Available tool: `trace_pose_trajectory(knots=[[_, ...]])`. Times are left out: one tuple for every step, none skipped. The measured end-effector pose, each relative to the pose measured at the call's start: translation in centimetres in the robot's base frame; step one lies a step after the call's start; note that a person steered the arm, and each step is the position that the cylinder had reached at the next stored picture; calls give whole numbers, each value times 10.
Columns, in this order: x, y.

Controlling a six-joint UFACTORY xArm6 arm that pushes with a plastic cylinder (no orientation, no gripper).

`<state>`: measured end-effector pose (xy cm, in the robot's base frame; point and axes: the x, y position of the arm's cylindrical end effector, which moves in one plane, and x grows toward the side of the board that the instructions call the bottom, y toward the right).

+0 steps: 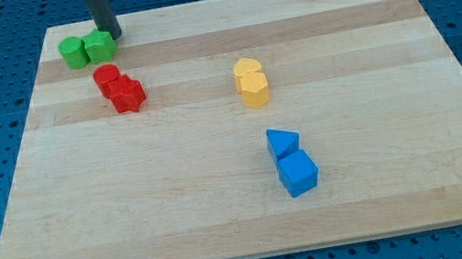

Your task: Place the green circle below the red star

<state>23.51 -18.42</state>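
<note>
Two green blocks sit touching at the board's top left. The left one [72,52] looks rounded like a circle; the right one [99,46] looks more angular. Just below them are two touching red blocks: a rounded one [106,77] and, at its lower right, a jagged one that looks like the star [127,96]. My tip [112,34] is at the upper right edge of the right green block, touching it or nearly so. The rod rises out of the view's top.
Two yellow blocks [251,82] stand together right of the board's middle. A blue triangle [283,142] and a blue cube [298,175] touch each other lower down. The wooden board [390,76] lies on a blue perforated table.
</note>
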Motion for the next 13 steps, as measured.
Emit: trace_pose_trajectory(knots=[[2, 2], [11, 37], [30, 63], [36, 58], [39, 56], [39, 50], [46, 30], [69, 8], [77, -1], [69, -6], [63, -15], [69, -11], [61, 37]])
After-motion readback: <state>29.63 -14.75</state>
